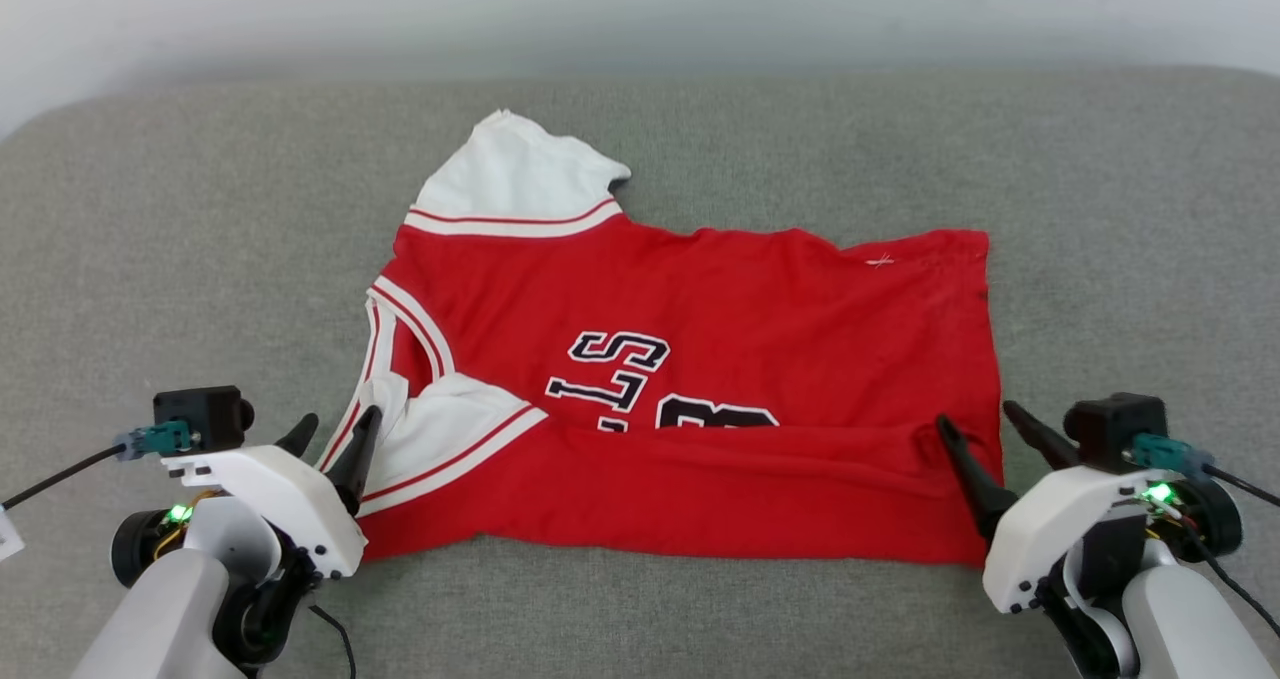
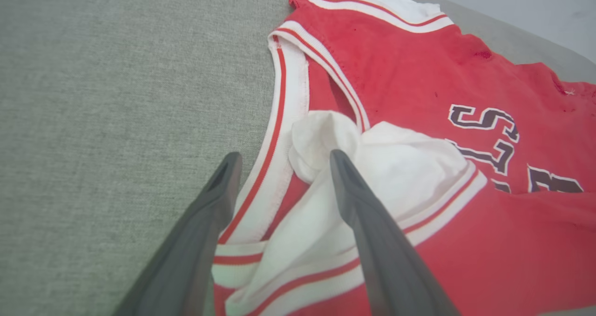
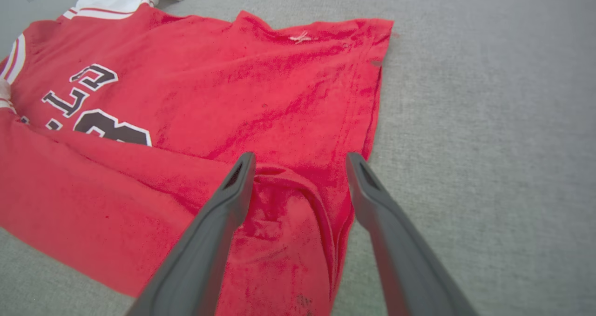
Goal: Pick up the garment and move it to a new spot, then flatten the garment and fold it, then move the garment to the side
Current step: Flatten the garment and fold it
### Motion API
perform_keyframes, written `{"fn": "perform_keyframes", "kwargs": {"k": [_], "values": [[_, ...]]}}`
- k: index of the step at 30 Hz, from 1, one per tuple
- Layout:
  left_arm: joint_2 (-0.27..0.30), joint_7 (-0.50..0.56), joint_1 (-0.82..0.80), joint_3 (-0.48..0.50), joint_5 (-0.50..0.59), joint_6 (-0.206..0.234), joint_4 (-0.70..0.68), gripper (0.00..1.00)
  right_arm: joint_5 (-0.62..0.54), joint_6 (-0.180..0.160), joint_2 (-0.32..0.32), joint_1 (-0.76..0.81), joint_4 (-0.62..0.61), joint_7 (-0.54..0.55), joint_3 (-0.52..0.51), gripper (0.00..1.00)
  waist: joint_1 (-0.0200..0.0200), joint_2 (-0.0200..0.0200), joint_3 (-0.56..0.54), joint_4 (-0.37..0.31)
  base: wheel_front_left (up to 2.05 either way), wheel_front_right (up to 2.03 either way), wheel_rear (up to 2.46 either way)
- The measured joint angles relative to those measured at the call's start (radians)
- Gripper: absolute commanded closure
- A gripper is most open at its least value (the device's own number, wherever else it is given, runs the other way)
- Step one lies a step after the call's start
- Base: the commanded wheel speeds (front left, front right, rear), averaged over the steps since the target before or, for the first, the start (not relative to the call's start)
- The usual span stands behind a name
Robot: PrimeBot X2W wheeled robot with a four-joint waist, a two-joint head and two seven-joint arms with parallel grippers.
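- Folding is the step we judge to be in hand: the red basketball-jersey garment with white short sleeves lies sideways in the middle of the grey woven-fabric surface, collar toward 9 o'clock and hem toward 3 o'clock.
- Look at 6 o'clock: the near long edge is turned up over the body and hides the lower part of the black white-outlined lettering.
- The near white sleeve sits bunched on top of that flap, while the far white sleeve pokes out toward 11 o'clock.
- Our left gripper hangs at 8 o'clock with its claw released. Its long dark fingers are spread, one just beside the striped neck trim and the other over the bunched sleeve, pinching nothing.
- Our right gripper is at 4 o'clock, also released. Its fingers stand apart astride the hem corner, with a small pucker of red cloth between them and nothing grasped.
- We reckon one lengthwise fold is laid, the folding is only partway done, and the move to the side is not yet begun.
- Next, we think, both claws must go to the far edge at 12 o'clock, pinch cloth at the collar end and the hem end, and bring it toward 6 o'clock with an even pull so the laid flap is not dragged open.
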Motion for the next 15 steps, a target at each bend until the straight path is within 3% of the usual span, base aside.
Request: {"fn": "perform_keyframes", "kwargs": {"k": [5, 6, 15], "values": [[0.036, 0.034, 0.033, 0.013, -0.004, 0.032, -0.053, 0.0, -0.035, 0.0, 0.026, 0.044, -0.047, -0.138, -0.06, 0.0, -0.0001, 0.0, -0.058, -0.007, 0.0, 0.0, 0.0], [0.075, 0.08, 0.052, 0.021, -0.012, 0.051, -0.094, 0.0, -0.063, 0.0, 0.051, 0.076, -0.094, -0.187, -0.094, 0.0, -0.0001, 0.0, -0.086, -0.015, 0.0, 0.0, 0.0], [0.207, 0.36, 0.122, -0.014, -0.068, 0.051, -0.248, 0.0, -0.134, 0.0, 0.109, 0.18, -0.282, -0.21, -0.142, 0.0, -0.0002, 0.0, -0.12, -0.052, 0.0, 0.0, 0.0]]}}
